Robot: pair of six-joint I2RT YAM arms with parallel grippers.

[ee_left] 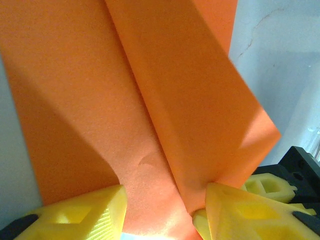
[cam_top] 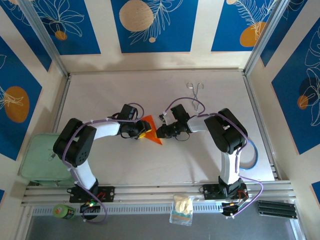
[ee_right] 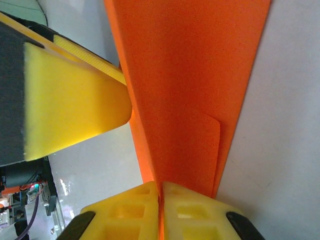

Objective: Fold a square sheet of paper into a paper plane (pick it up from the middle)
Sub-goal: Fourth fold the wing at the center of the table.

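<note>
Folded orange paper: right jaws clamped on its edge; left jaws apart, paper lying between them.

Lab test cell: rail-framed table, printed backdrops.

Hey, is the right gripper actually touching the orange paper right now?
Touching. The right wrist view shows the right gripper shut on the orange paper: the sheet's edge runs as a thin orange line pinched between its closed jaws.

Sheet of paper: matt, fine-grained. Gripper pads: yellow plastic, ridged. Table: smooth, slight sheen.
</note>
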